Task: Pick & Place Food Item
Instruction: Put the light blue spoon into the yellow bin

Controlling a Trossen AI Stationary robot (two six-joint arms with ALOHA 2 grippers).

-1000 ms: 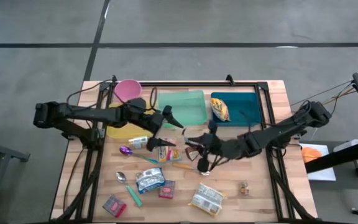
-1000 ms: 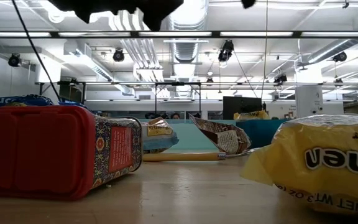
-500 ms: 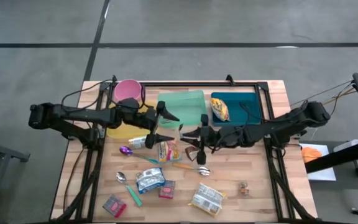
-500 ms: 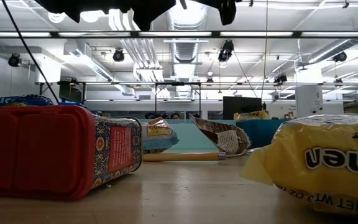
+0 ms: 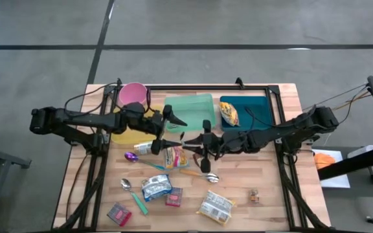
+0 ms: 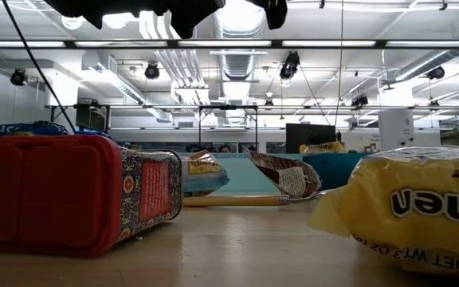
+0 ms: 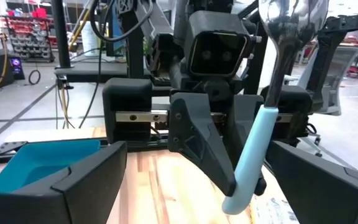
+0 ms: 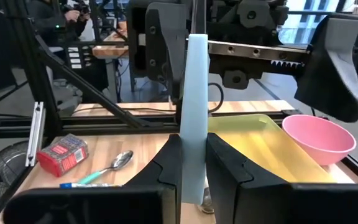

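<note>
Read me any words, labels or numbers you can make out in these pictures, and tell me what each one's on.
"men": big black letters, upside down, on the yellow packet nearest the low camera; the word is cut off.
"NET WT 3 OZ": small print, also upside down, along that packet's lower edge.
"Sauc": white letters on a blue packet behind the red tin, cut off.
Tin's patterned end and the torn wrapper: print too small to read.

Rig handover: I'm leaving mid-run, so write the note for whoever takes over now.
Right gripper: fingers shut on a light-blue-handled spoon, raised over mid-table.
Left gripper: fingers open, empty, facing the right gripper.
Things: one snack bag lies in the blue bin; the green bin holds nothing visible; packets lie on the table.
Left: passing the spoon, sorting the rest.
</note>
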